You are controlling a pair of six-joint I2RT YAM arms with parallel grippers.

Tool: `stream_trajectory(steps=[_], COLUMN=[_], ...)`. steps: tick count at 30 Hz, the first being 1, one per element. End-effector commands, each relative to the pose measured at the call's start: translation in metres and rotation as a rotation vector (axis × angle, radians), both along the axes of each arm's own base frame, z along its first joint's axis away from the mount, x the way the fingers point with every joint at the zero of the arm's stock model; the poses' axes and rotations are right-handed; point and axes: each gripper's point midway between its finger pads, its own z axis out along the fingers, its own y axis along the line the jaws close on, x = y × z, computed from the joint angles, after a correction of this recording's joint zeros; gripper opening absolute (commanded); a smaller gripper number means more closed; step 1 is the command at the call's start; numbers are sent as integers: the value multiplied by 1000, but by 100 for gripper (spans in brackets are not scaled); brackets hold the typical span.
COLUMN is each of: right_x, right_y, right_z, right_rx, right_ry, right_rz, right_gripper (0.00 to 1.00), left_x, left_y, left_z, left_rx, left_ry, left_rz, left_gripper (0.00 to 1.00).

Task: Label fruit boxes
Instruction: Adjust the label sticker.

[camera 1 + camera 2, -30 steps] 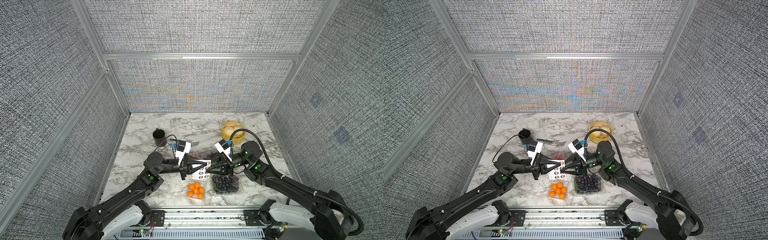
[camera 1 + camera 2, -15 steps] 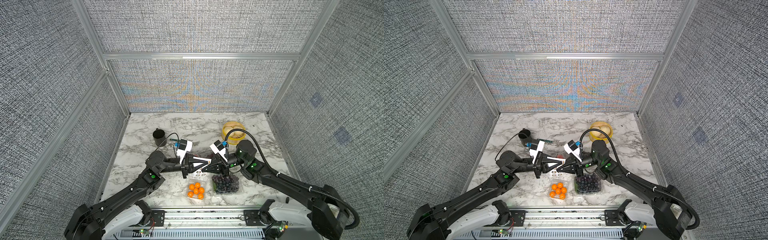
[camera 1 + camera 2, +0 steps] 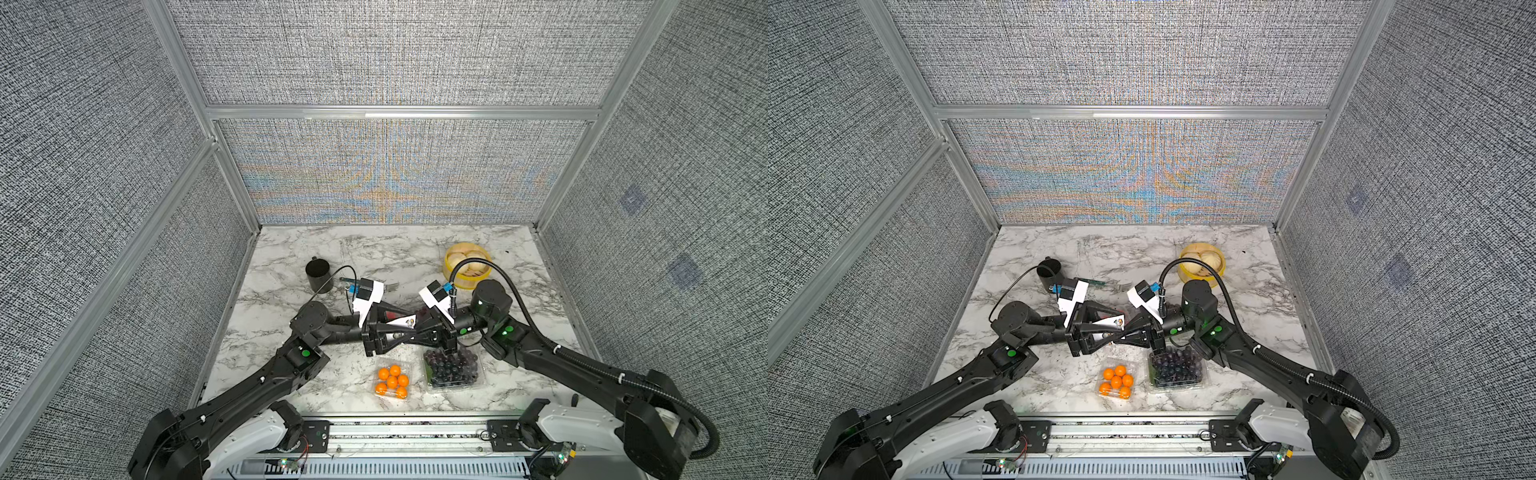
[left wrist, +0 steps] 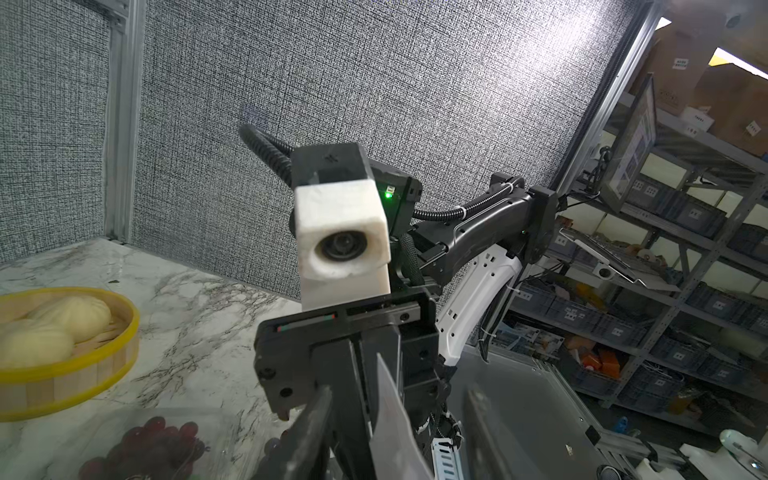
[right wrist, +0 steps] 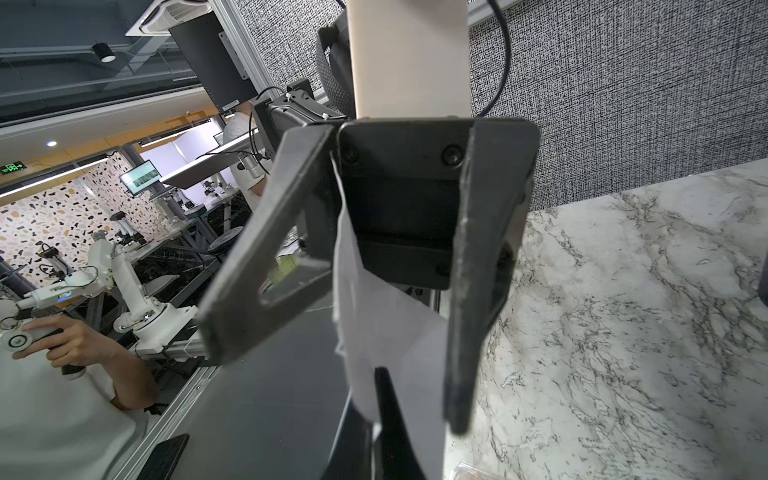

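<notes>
White sheet (image 5: 374, 324) hangs clamped in the right gripper (image 3: 1124, 331) — the left gripper (image 5: 336, 386) gapes around it. By the near edge of the table (image 3: 374, 249) sit the boxes (image 3: 453, 368); I'd back the left straight out — no snagging.

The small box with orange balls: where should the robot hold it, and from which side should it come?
Come from above and pinch across its near and far walls. The orange-ball box lies flat and low, and the dark grape box sits close on its right, so a sideways grip there likely has little room.
</notes>
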Motion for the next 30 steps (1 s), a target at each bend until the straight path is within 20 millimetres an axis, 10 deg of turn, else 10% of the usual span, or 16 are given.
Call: stream_trajectory(steps=[1, 9, 19, 25, 30], right_x=[-1, -4, -2, 2, 33], right_y=[-3, -4, -1, -1, -14], right_z=[5, 7, 5, 1, -8], right_rx=[20, 29, 16, -10, -82], right_ry=[-7, -9, 3, 3, -57], right_rz=[2, 7, 8, -25, -341], right_gripper=[0, 0, 0, 0, 34], left_x=[-1, -2, -2, -3, 7], left_y=[7, 20, 10, 11, 17], left_z=[0, -19, -20, -18, -20], left_rx=[-1, 58, 54, 46, 58], left_ry=[-32, -63, -50, -47, -37], left_rz=[44, 117, 61, 63, 151], left_gripper=[69, 71, 7, 0, 0])
